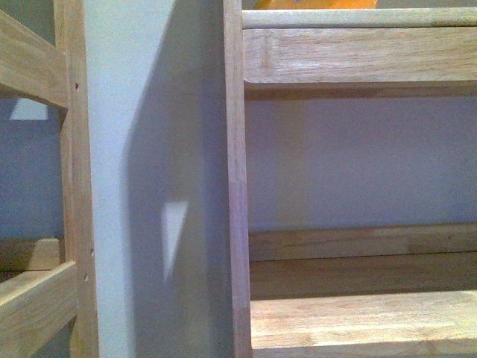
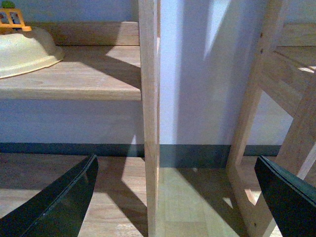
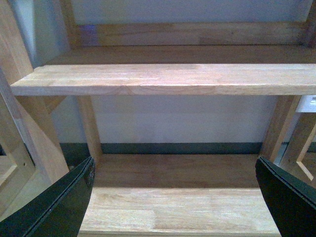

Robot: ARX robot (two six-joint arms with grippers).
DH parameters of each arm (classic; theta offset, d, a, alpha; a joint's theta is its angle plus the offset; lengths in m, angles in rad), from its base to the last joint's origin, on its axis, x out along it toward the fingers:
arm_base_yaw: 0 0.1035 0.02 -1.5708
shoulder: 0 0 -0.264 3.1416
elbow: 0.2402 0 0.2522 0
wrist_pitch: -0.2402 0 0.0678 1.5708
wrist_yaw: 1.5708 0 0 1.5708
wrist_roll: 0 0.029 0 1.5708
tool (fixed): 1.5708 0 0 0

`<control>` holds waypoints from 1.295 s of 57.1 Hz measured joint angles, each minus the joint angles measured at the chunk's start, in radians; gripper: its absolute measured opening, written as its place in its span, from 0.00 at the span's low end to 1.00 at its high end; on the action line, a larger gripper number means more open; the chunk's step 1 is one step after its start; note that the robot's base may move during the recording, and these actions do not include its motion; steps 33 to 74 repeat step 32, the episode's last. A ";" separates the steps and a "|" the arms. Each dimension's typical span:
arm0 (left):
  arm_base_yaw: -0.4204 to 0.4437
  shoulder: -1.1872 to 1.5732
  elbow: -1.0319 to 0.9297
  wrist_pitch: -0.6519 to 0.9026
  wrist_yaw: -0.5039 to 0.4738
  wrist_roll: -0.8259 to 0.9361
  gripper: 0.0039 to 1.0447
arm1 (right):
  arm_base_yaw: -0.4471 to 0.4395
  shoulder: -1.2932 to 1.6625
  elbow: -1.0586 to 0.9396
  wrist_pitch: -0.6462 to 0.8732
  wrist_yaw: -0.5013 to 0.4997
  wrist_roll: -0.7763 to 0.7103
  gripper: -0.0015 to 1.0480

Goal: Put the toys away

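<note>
A strip of orange-yellow (image 1: 320, 3) shows at the very top edge of the front view, above the upper shelf rail; too little shows to tell whether it is the plush animal. No plush shows in either wrist view. My left gripper (image 2: 175, 197) is open and empty, facing a wooden shelf upright (image 2: 149, 118) and the floor between two shelf units. My right gripper (image 3: 175, 197) is open and empty, in front of a bare lower shelf board (image 3: 177, 210), with a middle shelf board (image 3: 168, 79) above it.
Two wooden shelf units stand against a pale wall (image 1: 149, 149) with a gap between them. In the left wrist view a cream bowl-like thing (image 2: 24, 54) with an orange plastic piece (image 2: 12, 19) sits on a shelf. A dark skirting (image 2: 197, 154) runs along the floor.
</note>
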 joint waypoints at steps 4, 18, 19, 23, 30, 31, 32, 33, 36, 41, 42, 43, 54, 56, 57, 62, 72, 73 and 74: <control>0.000 0.000 0.000 0.000 0.000 0.000 0.94 | 0.000 0.000 0.000 0.000 0.000 0.000 0.94; 0.000 0.000 0.000 0.000 0.000 0.000 0.94 | 0.000 0.000 0.000 0.000 0.000 0.000 0.94; 0.000 0.000 0.000 0.000 0.000 0.000 0.94 | 0.000 0.000 0.000 0.000 0.000 0.000 0.94; 0.000 0.000 0.000 0.000 0.000 0.000 0.94 | 0.000 0.000 0.000 0.000 0.000 0.000 0.94; 0.000 0.000 0.000 0.000 0.000 0.000 0.94 | 0.000 0.000 0.000 0.000 0.000 0.000 0.94; 0.000 0.000 0.000 0.000 0.000 0.000 0.94 | 0.000 0.000 0.000 0.000 0.000 0.000 0.94; 0.000 0.000 0.000 0.000 0.000 0.000 0.94 | 0.000 0.000 0.000 0.000 0.000 0.000 0.94; 0.000 0.000 0.000 0.000 0.000 0.000 0.94 | 0.000 0.000 0.000 0.000 0.000 0.000 0.94; 0.000 0.000 0.000 0.000 0.000 0.000 0.94 | 0.000 0.000 0.000 0.000 0.000 0.000 0.94; 0.000 0.000 0.000 0.000 0.000 0.000 0.94 | 0.000 0.000 0.000 0.000 0.000 0.000 0.94; 0.000 0.000 0.000 0.000 0.000 0.000 0.94 | 0.000 0.000 0.000 0.000 0.000 0.000 0.94; 0.000 0.000 0.000 0.000 0.000 0.000 0.94 | 0.000 0.000 0.000 0.000 0.000 0.000 0.94; 0.000 0.000 0.000 0.000 0.000 0.000 0.94 | 0.000 0.000 0.000 0.000 0.000 0.000 0.94; 0.000 0.000 0.000 0.000 0.000 0.000 0.94 | 0.000 0.000 0.000 0.000 0.000 0.000 0.94; 0.000 0.000 0.000 0.000 0.000 0.000 0.94 | 0.000 0.000 0.000 0.000 0.000 0.000 0.94; 0.000 0.000 0.000 0.000 0.000 0.000 0.94 | 0.000 0.000 0.000 0.000 0.000 0.000 0.94; 0.000 0.000 0.000 0.000 0.000 0.000 0.94 | 0.000 0.000 0.000 0.000 0.000 0.000 0.94; 0.000 0.000 0.000 0.000 0.000 0.000 0.94 | 0.000 0.000 0.000 0.000 0.000 0.000 0.94; 0.000 0.000 0.000 0.000 0.000 0.000 0.94 | 0.000 0.000 0.000 0.000 0.000 0.000 0.94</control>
